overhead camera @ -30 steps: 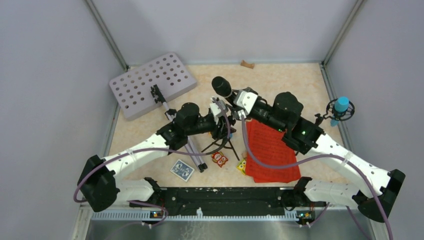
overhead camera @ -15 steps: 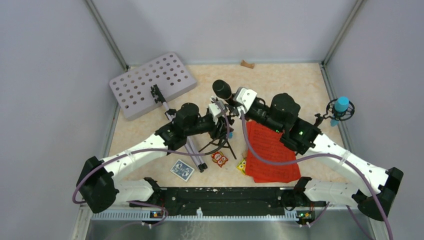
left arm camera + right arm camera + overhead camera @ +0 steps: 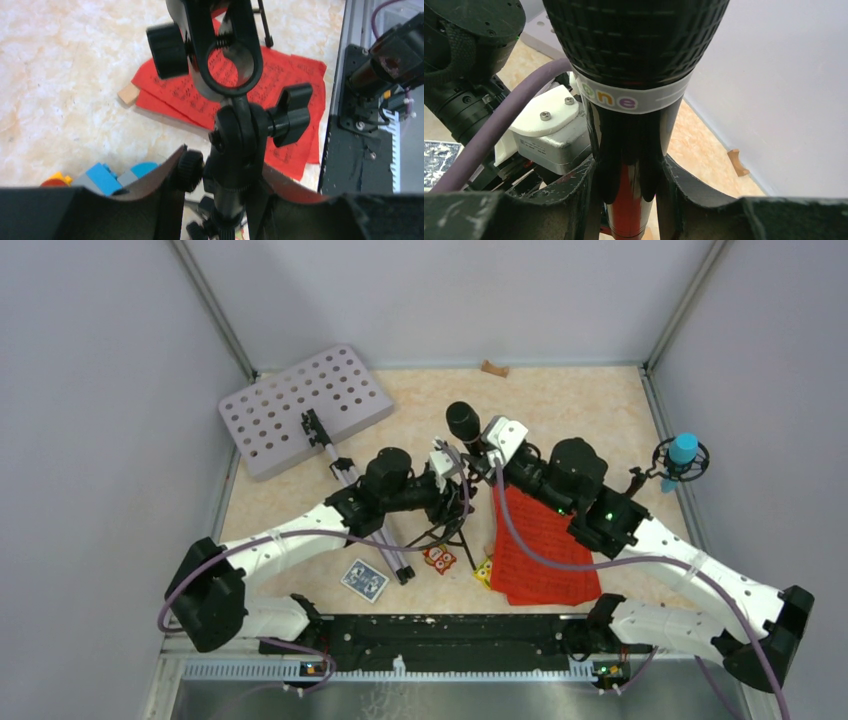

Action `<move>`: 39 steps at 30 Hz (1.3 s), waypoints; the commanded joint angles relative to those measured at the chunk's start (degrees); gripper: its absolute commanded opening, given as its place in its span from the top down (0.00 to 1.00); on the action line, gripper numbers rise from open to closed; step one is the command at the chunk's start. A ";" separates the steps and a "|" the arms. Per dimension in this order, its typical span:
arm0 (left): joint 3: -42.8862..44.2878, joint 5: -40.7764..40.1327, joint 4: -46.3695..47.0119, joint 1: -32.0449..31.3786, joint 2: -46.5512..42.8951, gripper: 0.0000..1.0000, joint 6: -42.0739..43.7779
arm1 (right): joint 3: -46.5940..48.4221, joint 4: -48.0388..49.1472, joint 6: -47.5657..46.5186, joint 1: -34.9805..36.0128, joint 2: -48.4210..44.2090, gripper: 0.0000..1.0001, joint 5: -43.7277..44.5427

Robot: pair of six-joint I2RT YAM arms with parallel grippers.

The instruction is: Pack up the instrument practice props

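Note:
My left gripper (image 3: 448,490) is shut on the stem of a small black mic tripod (image 3: 440,532) held up over mid-table; in the left wrist view its clip ring (image 3: 231,65) stands empty above my jaws (image 3: 220,172). My right gripper (image 3: 482,455) is shut on the dark microphone (image 3: 463,422), held beside the tripod's top; its mesh head (image 3: 634,35) fills the right wrist view. Red music sheets (image 3: 540,540) lie under my right arm. The grey hole-punched music stand (image 3: 300,405) lies at back left, its silver legs (image 3: 385,540) running forward. The blue microphone (image 3: 683,450) sits in a second tripod at the right edge.
A blue-patterned card deck (image 3: 364,580) and small colourful toy blocks (image 3: 438,558) lie near the front rail. A small wooden block (image 3: 494,368) lies by the back wall. Enclosure walls and posts close off three sides.
My right gripper has closed on the dark microphone, beside the tripod's clip. My left arm has moved slightly down, still holding the tripod.

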 commanded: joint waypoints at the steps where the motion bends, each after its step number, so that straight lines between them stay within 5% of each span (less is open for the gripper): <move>1: -0.37 -1.89 -5.99 0.17 3.94 1.00 -2.15 | 2.71 11.05 -0.39 1.21 -5.50 1.00 -6.42; 11: -0.34 -2.48 -8.10 0.04 5.25 1.00 -1.56 | 3.52 11.49 0.30 1.20 -6.11 1.00 -3.65; 23: -0.71 -7.04 -4.83 0.04 -10.26 1.00 -4.75 | 15.07 -7.38 21.63 -0.50 1.44 1.00 29.58; 29: -1.25 -14.26 -8.87 0.06 -21.76 1.00 -4.89 | 26.40 -27.76 37.32 -11.67 14.48 1.00 15.08; 36: 1.23 -33.07 -17.96 0.03 -37.88 1.00 -5.18 | 31.46 -27.21 44.04 -12.12 29.64 1.00 -9.00; 39: 4.07 -40.11 -21.65 0.02 -42.42 1.00 -4.60 | 33.93 -26.40 43.35 -7.96 36.22 1.00 -12.80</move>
